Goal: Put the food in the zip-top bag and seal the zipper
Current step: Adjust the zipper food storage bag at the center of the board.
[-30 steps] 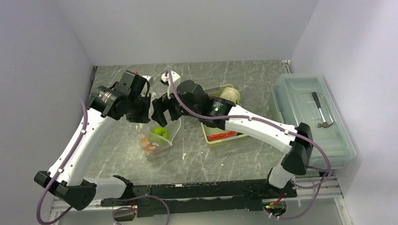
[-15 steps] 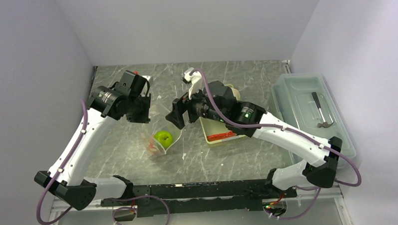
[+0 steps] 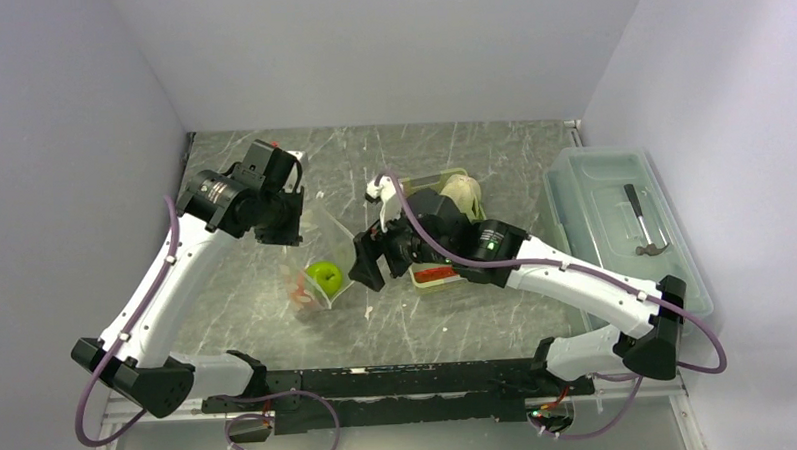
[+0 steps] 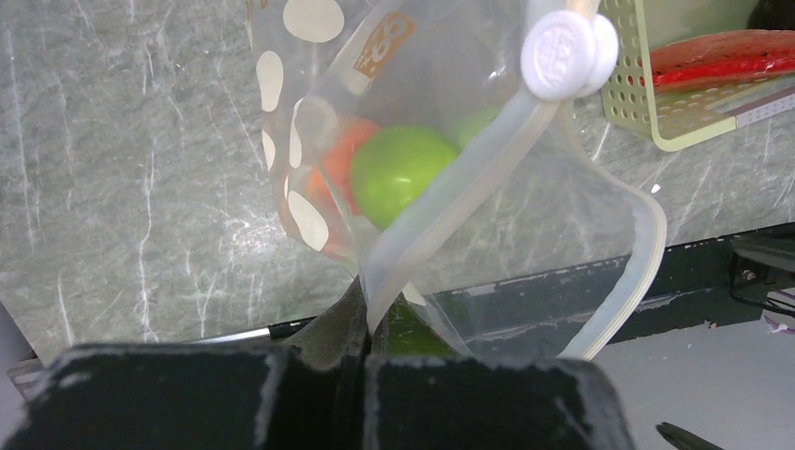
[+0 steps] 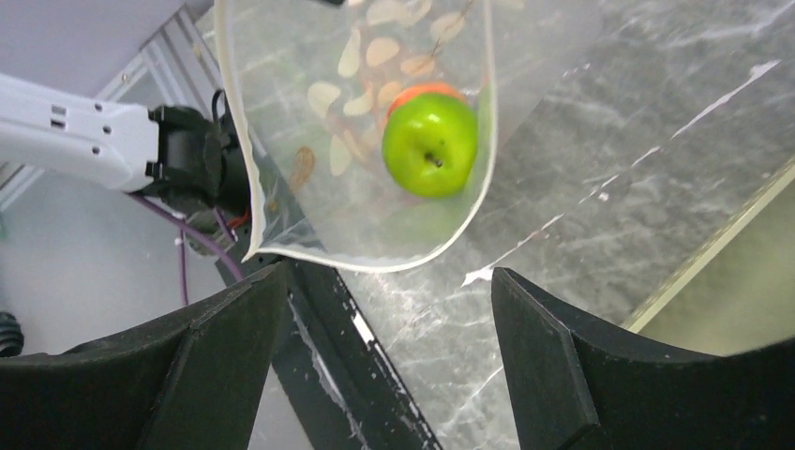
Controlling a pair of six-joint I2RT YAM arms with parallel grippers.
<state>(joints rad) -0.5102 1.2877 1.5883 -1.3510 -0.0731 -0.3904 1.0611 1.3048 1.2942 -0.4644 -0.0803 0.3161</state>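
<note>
The zip-top bag (image 3: 321, 260) is clear with white dots and hangs with its mouth open. My left gripper (image 3: 286, 221) is shut on the zipper (image 4: 469, 197) at the mouth's edge, and in its wrist view the left gripper (image 4: 367, 323) pinches that strip. Inside the bag lie a green round fruit (image 3: 325, 277) (image 5: 431, 143) and an orange-red ball (image 4: 342, 155). My right gripper (image 3: 361, 271) (image 5: 389, 347) stands open and empty just right of the bag. A red strip (image 3: 438, 275) lies in the yellow-green basket (image 3: 427, 286).
A pale leafy piece (image 3: 463, 193) sits at the basket's far end. A clear lidded box (image 3: 620, 227) with a hammer on its lid stands at the right edge. The black rail of the arm bases (image 3: 400, 375) runs along the near edge.
My right gripper has left the bag's mouth, swung right, then come down near the bag's right side, its jaws narrowing a little. The green fruit now rests in the bag.
</note>
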